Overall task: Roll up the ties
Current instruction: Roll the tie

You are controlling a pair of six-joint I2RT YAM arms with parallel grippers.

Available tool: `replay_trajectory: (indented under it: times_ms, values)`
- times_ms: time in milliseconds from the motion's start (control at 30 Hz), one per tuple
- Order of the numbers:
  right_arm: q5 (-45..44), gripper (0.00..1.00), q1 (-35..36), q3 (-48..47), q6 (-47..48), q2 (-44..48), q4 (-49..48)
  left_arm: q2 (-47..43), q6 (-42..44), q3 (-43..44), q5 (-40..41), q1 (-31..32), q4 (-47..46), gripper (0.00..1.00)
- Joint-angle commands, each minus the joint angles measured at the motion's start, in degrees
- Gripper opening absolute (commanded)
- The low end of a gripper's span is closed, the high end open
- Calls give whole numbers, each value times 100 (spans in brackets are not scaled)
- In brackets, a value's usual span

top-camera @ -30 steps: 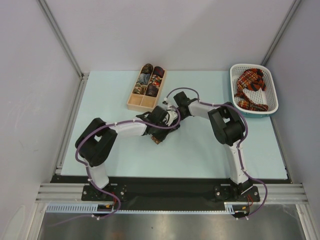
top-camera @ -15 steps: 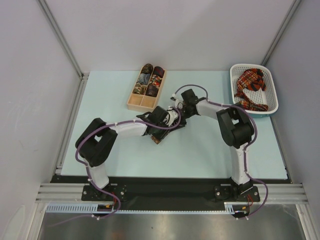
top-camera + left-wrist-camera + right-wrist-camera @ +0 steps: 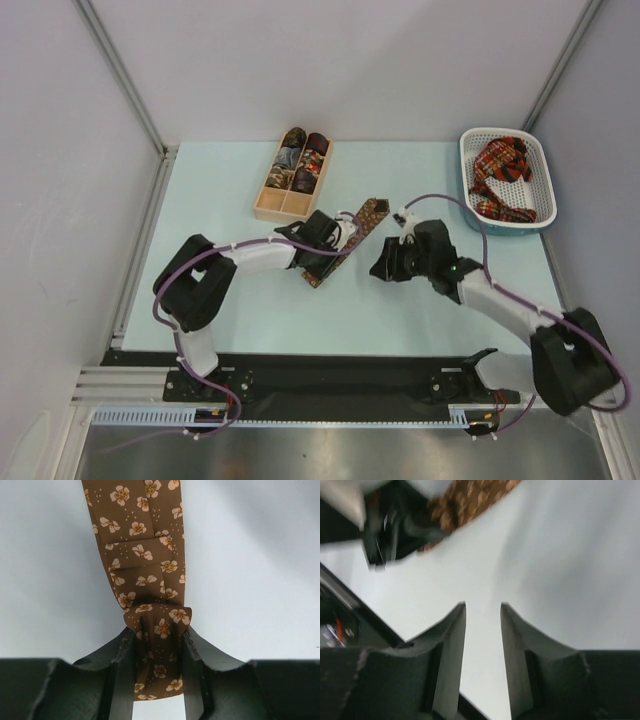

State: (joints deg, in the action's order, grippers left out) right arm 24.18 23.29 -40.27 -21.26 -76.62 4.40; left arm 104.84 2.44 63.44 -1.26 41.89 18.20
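Just one brown tie (image 3: 370, 214), one basket (image 3: 463, 165).

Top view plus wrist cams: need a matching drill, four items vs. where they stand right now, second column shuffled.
Column 1
1. brown tie
2. right gripper
3. white basket
4. wooden box

Column 2
A. holds rolled ties in its far compartments
B. jaws apart, nothing between them, over bare table
C. holds loose red plaid ties, far right corner
D. lies flat on the table, one end pinched by the left gripper

Pairs: 1-D, 2-B, 3-C, 4-A
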Motion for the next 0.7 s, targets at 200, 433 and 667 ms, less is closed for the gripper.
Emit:
replay_trajectory:
  times_ms: [200,433,667]
  values:
    - [-4376,43,3320,1118,1096,2177,-1055,274,-200,177,-112,-14,553,32]
    - [-6590,46,5536,539,2713,951,-1512,292,-208,292,-156,-14,668,32]
    - [-7436,49,6232,-1086,3435,-1526,-874,327,-393,353,-235,-14,799,32]
